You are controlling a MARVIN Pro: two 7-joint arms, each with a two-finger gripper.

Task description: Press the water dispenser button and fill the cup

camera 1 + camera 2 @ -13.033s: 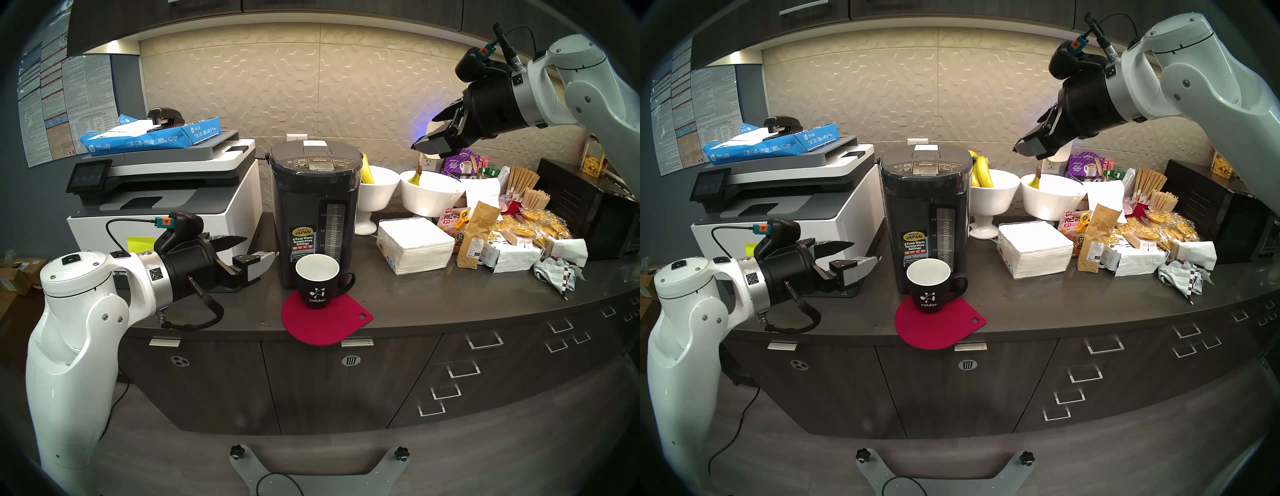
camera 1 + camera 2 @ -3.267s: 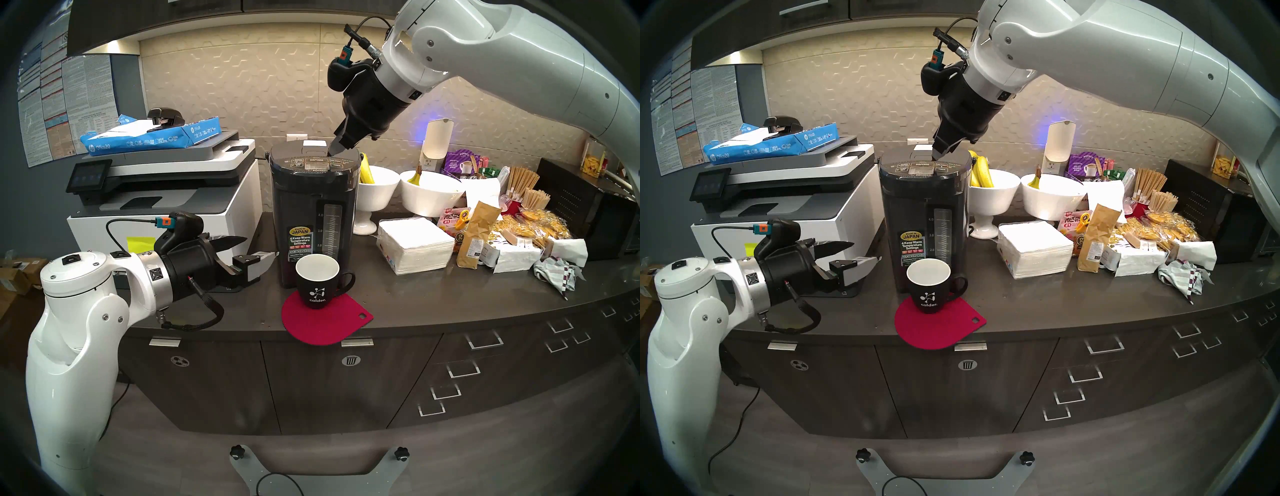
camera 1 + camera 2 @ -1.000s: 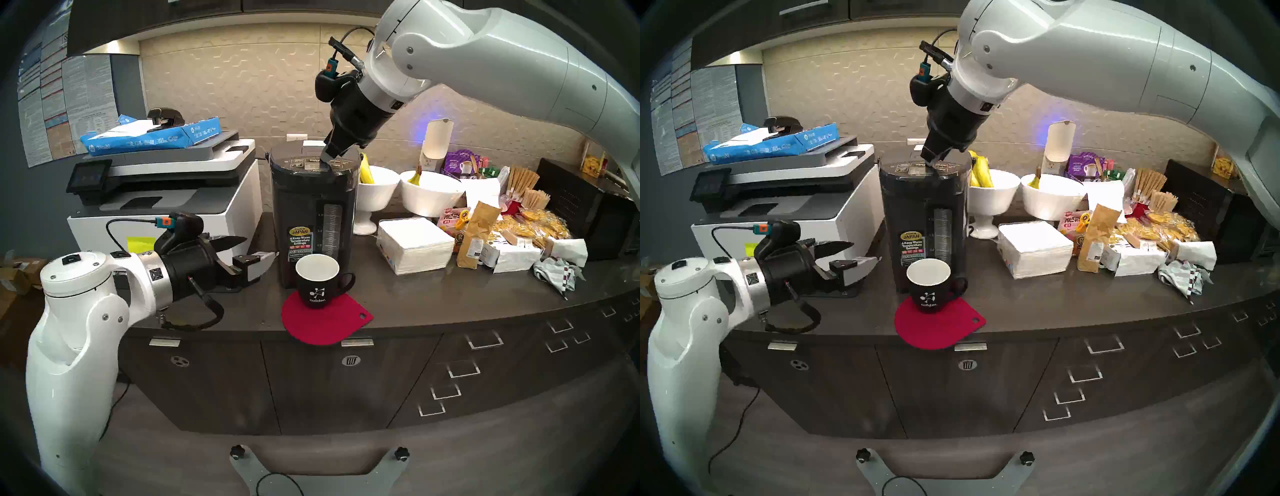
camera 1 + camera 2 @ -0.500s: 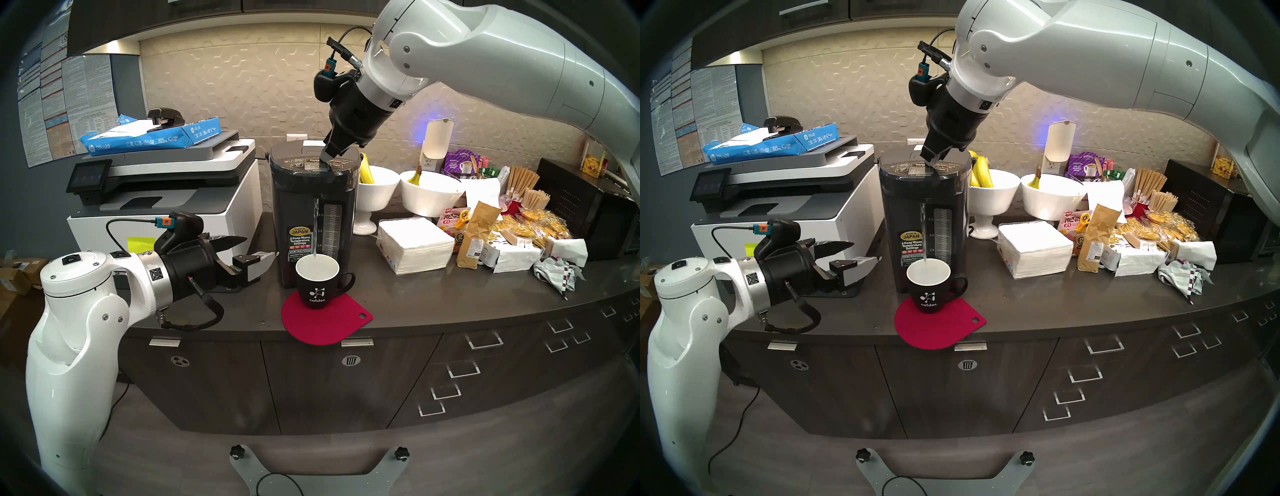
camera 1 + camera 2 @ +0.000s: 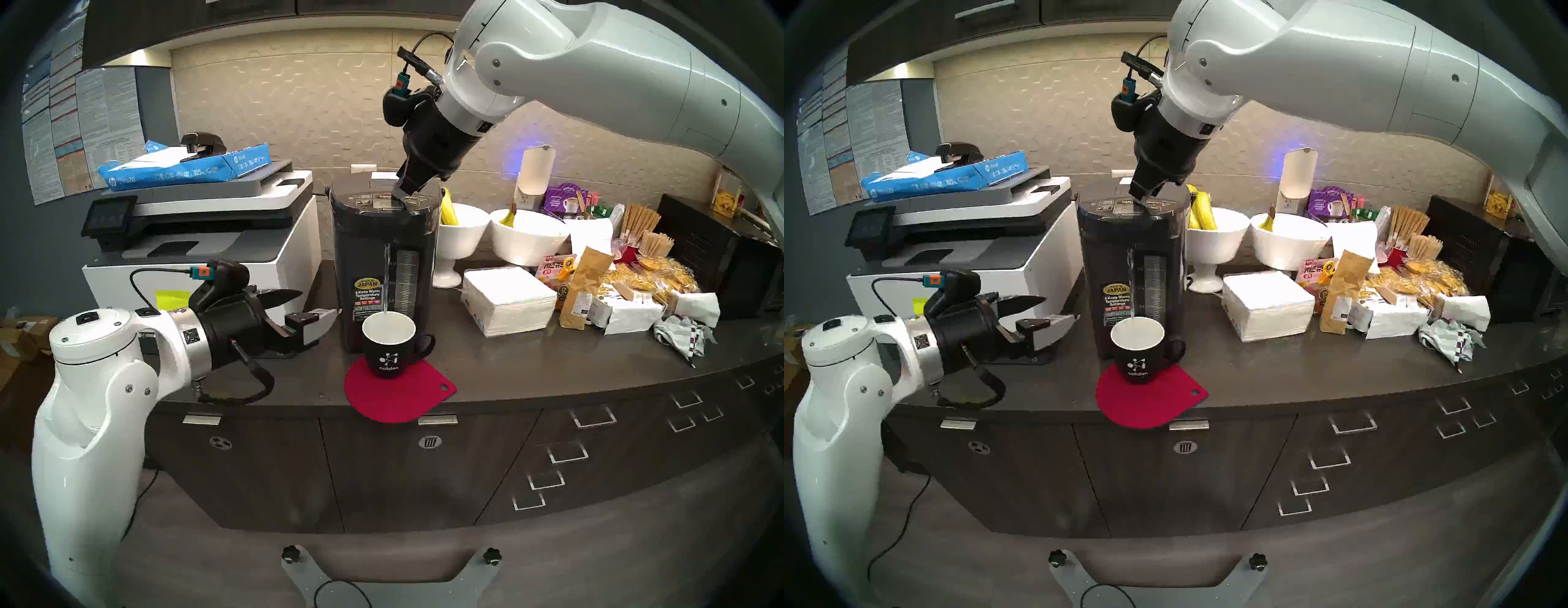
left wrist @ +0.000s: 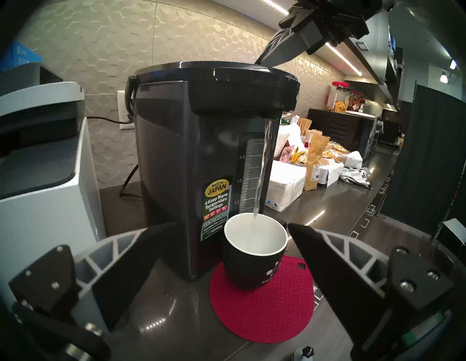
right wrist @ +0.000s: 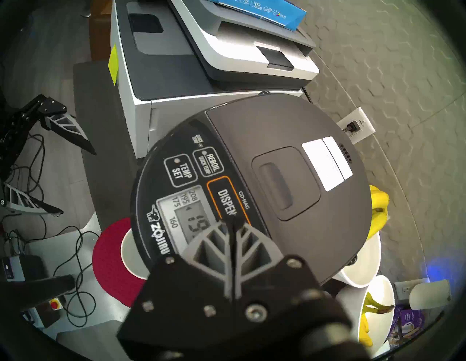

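A: Where is the water dispenser [image 5: 384, 271] found?

B: It is stood on the dark counter [image 5: 530, 365], with the white-and-grey printer [image 5: 203, 250] just to its left and two white bowls [image 5: 528, 237] of bananas behind it to the right. A stack of white napkins [image 5: 507, 299] is set near its right side.

A: And the button [image 7: 227, 201]?

B: It is seen on the dispenser's top panel, outlined in orange and lettered "DISPEN", the rest of the word being covered. The tips of the right gripper [image 7: 230, 223] are laid on its near end.

A: How is that gripper held?

B: Its two fingers are pressed flat together, with nothing gripped between them. It is angled down onto the dispenser's lid from the upper right.

A: Is water seen?

B: Yes. A thin stream of water [image 6: 262, 174] is seen falling from the spout under the dispenser's lid into the cup [image 6: 254, 254]. How full the cup is cannot be told.

A: Where is the cup placed?

B: It is set upright directly in front of the dispenser, on a red mat [image 6: 264, 307] that overhangs the counter edge, with its handle turned to the right.

A: And the left gripper [image 5: 312, 308]?

B: It is held level just left of the dispenser's base, with its fingers spread wide and nothing held or touched.
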